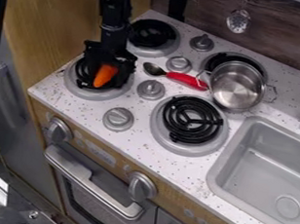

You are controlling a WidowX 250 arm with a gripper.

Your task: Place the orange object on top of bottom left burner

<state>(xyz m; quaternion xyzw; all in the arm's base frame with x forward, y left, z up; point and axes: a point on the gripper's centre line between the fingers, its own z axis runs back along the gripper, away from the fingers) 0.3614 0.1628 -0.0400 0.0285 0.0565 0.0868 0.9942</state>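
Hanging over the bottom left burner [72,82], the black gripper [106,68] surrounds the upper part of the orange object [104,76]; whether the claw stands apart, together or clamped on it cannot be determined. The object sits at a tilt within the burner's outline, lower end towards the front; contact with the coil cannot be confirmed. Next, the top left burner [152,35] carries a black coil. Grey knobs [118,119] are set among the burners. A spoon with a red handle [187,80] lies between the two pairs of burners, dark bowl to the left, handle pointing towards the pot. The bottom right burner [190,121] has its coil exposed. A metal pot [237,86] stands partly over the top right burner [214,60]. A perforated utensil [238,21] hangs at the wall behind. At far right, a grey sink [223,163] is set into the speckled counter [174,170].
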